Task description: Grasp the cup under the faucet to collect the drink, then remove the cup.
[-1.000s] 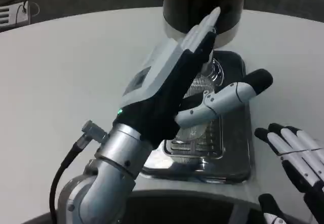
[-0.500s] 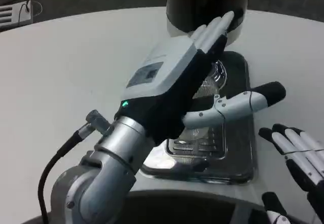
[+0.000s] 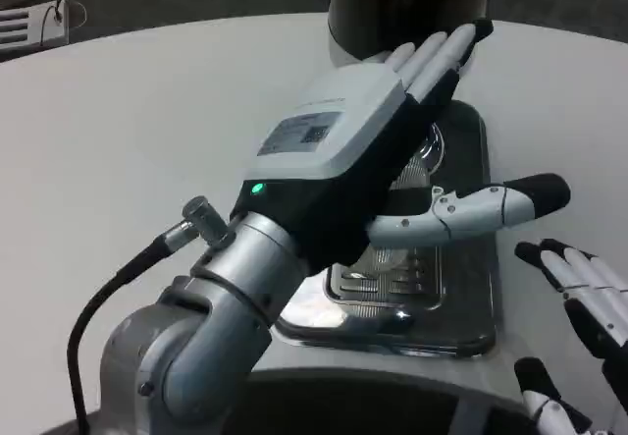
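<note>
- The cup [image 3: 424,152] is a clear, ribbed glass standing on the metal drip tray [image 3: 469,298], close in front of the dark dispenser [image 3: 412,3]; only a sliver of it shows past the left hand.
- The left hand [image 3: 363,150] reaches over the tray and covers most of the cup. Its fingers [image 3: 442,52] are stretched out straight and together toward the dispenser, the thumb [image 3: 471,209] is swung out wide to the right, and it holds nothing. Whether the palm touches the cup cannot be told.
- The drip tray has a slotted grille and lies on the white table [image 3: 128,131].
- The right hand [image 3: 579,307] hovers at the lower right, beside the tray, its fingers apart and holding nothing.
- A black cable [image 3: 108,298] runs from the left wrist.
</note>
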Available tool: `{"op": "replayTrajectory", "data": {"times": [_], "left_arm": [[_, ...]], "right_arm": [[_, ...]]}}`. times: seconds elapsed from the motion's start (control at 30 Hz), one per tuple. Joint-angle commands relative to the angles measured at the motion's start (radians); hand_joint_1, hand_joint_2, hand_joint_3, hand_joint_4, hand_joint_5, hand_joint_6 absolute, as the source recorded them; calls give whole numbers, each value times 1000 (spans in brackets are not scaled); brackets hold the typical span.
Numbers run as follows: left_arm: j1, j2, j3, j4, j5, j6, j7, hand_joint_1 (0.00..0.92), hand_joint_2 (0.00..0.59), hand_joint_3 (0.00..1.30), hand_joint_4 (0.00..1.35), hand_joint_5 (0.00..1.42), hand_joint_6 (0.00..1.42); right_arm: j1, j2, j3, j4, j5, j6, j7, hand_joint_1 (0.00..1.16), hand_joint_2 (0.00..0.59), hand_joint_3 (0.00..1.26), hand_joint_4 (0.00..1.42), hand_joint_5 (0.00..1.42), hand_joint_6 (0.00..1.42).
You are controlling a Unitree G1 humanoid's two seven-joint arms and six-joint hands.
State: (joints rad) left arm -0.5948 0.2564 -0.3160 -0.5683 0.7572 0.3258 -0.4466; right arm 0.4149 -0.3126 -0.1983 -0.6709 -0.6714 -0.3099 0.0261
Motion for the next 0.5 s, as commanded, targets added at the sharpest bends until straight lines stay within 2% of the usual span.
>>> {"op": "replayTrajectory", "data": {"times": [0.03, 0.13, 0.5], "left_arm": [[-27, 7, -24, -1, 7, -29, -33, 0, 95, 0, 0, 0, 0], [-23, 9, -23, -6, 10, -31, -36, 0, 95, 0, 0, 0, 0], [-15, 10, -19, -16, 11, -27, -43, 0, 93, 0, 0, 0, 0]], "right_arm": [[-24, 21, 16, 12, 64, 56, 33, 307, 481, 75, 52, 60, 142], [-42, 25, 22, 24, 106, 82, 43, 338, 449, 76, 52, 62, 143], [-111, 26, 59, 63, 174, 99, 55, 441, 350, 56, 54, 84, 192]]}}
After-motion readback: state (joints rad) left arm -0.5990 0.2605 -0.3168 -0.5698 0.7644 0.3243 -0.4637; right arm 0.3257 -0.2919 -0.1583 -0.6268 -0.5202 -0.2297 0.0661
